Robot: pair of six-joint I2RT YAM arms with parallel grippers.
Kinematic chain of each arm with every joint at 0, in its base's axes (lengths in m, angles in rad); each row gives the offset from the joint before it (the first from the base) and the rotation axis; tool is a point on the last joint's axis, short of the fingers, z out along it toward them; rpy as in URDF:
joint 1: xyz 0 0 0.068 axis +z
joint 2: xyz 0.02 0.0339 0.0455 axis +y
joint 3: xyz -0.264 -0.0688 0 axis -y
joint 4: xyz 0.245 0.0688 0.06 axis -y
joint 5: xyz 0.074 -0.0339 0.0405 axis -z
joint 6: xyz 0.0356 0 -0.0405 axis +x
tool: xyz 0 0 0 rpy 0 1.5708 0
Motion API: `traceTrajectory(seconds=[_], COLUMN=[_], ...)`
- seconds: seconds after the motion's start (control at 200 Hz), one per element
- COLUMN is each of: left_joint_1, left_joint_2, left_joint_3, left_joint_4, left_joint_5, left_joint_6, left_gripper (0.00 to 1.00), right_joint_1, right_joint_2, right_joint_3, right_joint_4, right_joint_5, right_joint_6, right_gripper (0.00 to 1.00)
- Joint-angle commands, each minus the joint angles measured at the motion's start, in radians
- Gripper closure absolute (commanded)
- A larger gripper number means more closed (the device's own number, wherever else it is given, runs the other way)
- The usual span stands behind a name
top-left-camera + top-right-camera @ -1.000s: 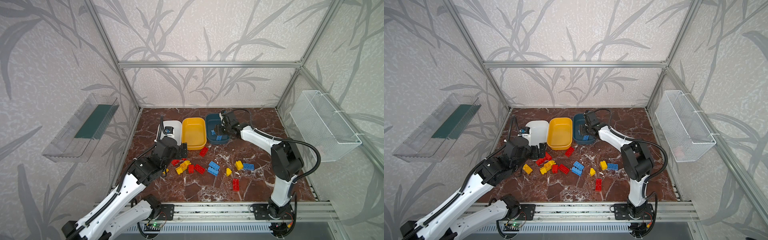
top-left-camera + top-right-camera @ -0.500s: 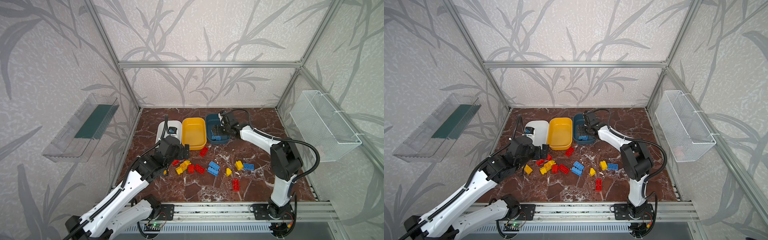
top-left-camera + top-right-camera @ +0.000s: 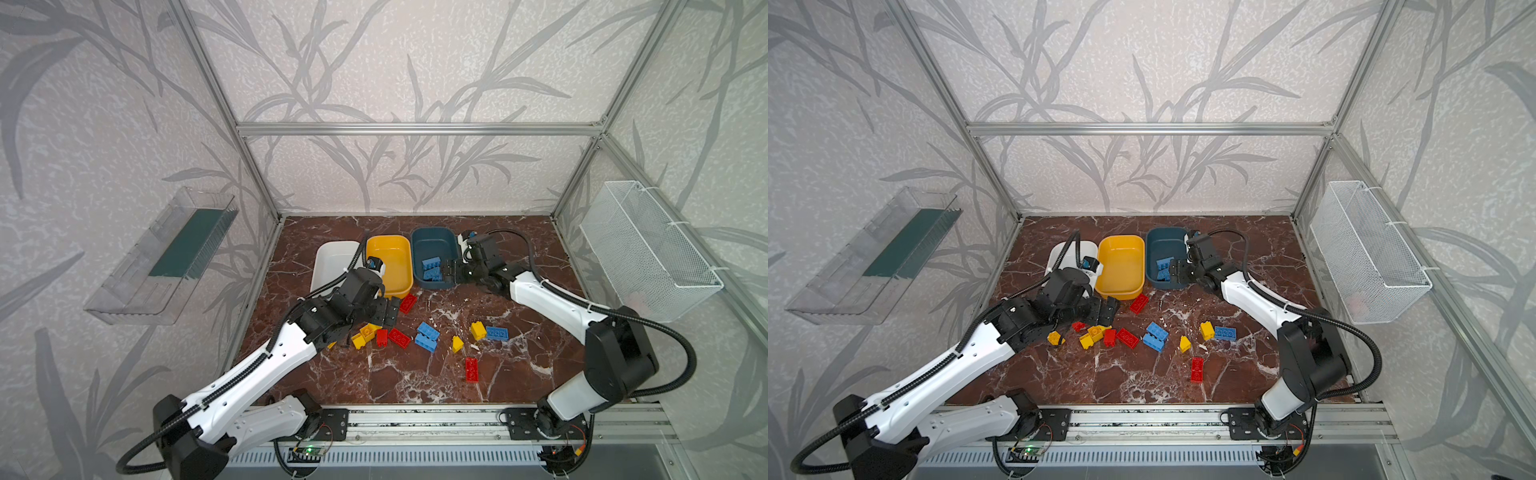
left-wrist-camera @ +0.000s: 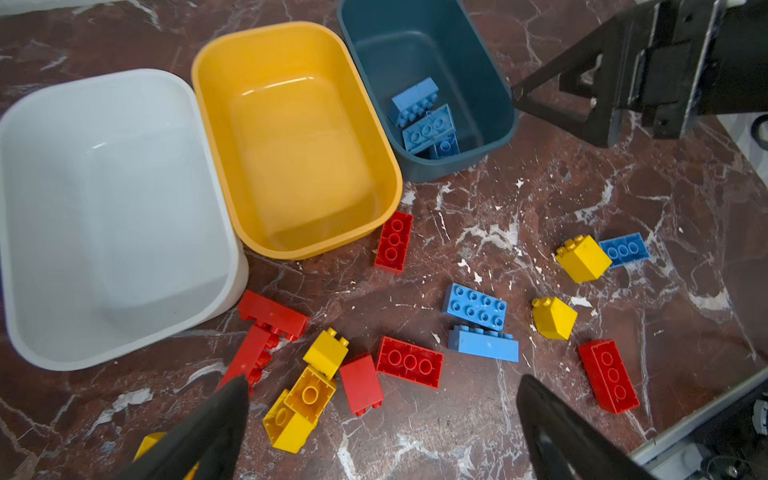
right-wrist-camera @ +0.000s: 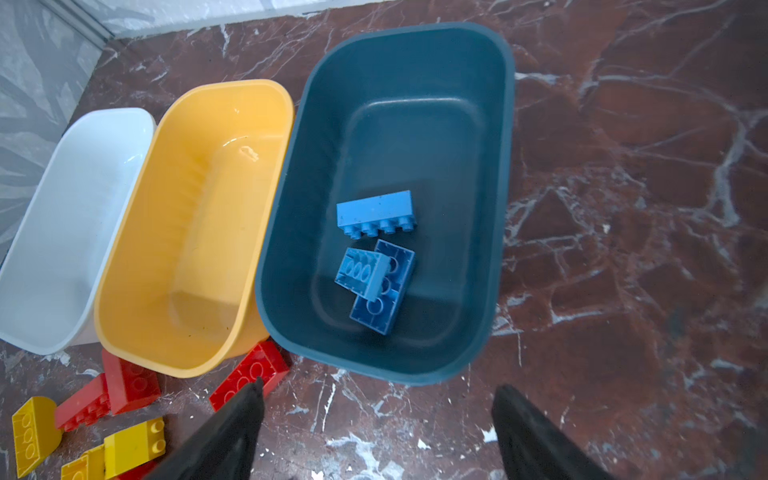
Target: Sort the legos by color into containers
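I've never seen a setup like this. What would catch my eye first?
Probably the loose bricks, red, yellow and blue, scattered over the dark marble table. Behind them stand a white tub, a yellow tub and a teal tub in a row; only the teal tub holds anything, three blue bricks.

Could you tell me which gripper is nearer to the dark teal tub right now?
Right. The right gripper hangs open at the dark teal tub, by its rim; the left gripper is open at the yellow tub, above the loose bricks.
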Motion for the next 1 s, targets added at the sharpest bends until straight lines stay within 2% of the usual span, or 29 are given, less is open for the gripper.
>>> traceTrajectory(seconds=[0.0,0.27,0.51,0.755,0.995], left_joint_1=[-0.051,-0.169,-0.239,-0.264,-0.276], left_joint_2=[0.041,0.233,0.392,0.53,0.62], left_joint_3=[0.031,0.012,0.037,0.085,0.112], left_joint_4=[-0.01,0.061,0.127,0.161,0.162], left_joint_5=[0.034,0.031,0.051,0.093,0.083], left_joint_6=[0.002,-0.051,-0.048,-0.039,-0.045], left_gripper=[0.01,0.02,0.03,0.04,0.05], right_joint_1=[-0.017,-0.099,-0.146,-0.159,-0.158], right_joint_2=[-0.099,-0.328,-0.465,-0.445,-0.404], right_joint_3=[-0.112,-0.399,-0.519,-0.544,-0.557], right_joint_4=[0.083,0.168,0.17,0.218,0.253], right_joint_5=[-0.007,-0.051,-0.031,-0.036,-0.051], right_joint_6=[0.05,0.158,0.168,0.177,0.187], right_gripper=[0.13,0.13,0.13,0.13,0.13])
